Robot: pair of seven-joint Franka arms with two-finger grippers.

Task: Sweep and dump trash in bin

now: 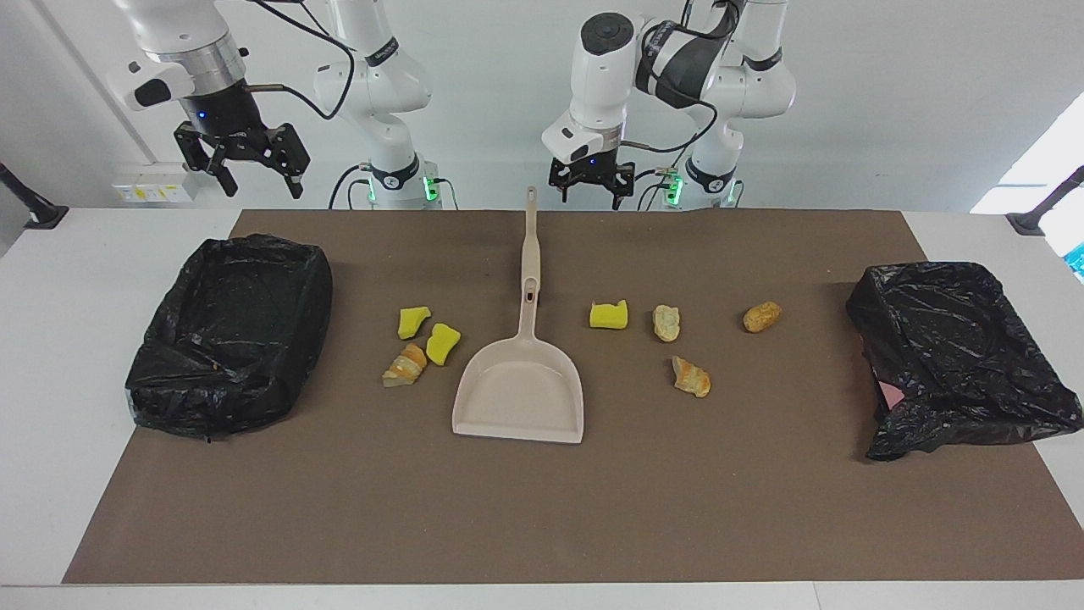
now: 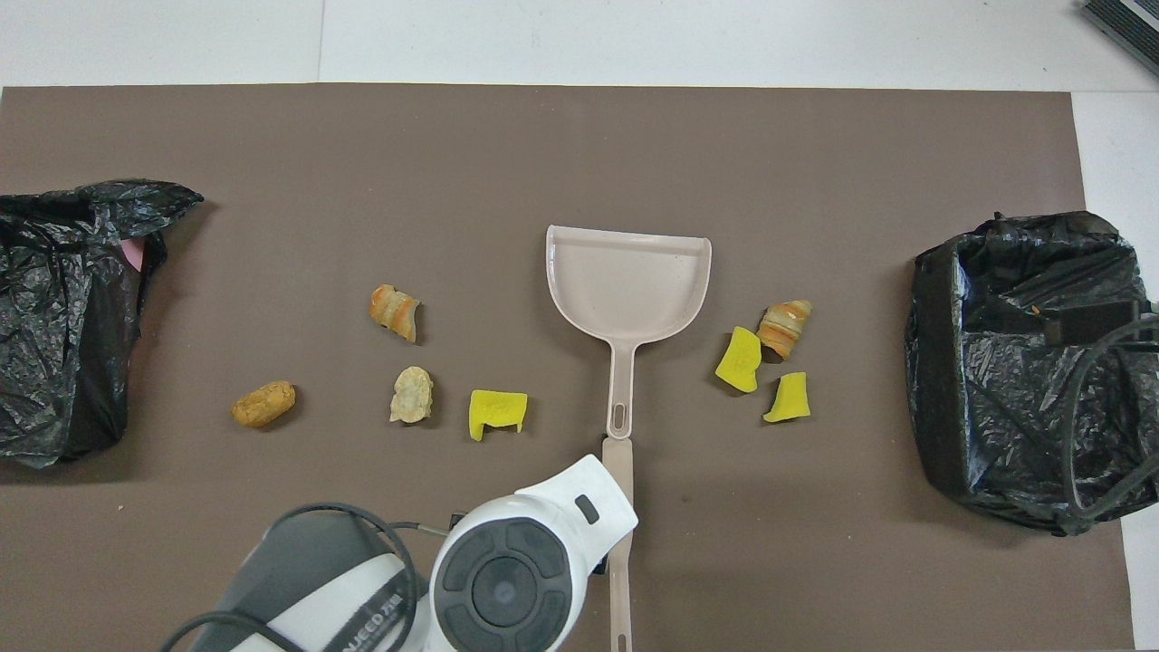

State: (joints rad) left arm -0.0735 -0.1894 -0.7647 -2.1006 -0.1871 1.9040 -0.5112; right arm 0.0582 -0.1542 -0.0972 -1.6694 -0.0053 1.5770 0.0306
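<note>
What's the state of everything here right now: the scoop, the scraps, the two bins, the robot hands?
Dustpan: flat on the mat, empty, nobody holding it.
Trash: seven pieces loose on the mat, none in the dustpan.
Bin at right arm's end: bag-lined, open.
Bin at left arm's end: bag-lined, open.
Left gripper: open, empty, over the handle's end.
Right gripper: open, empty, waiting.

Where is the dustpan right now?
The beige dustpan lies mid-mat between the two trash clusters, handle pointing toward the robots; the left gripper hangs beside the handle's end.
</note>
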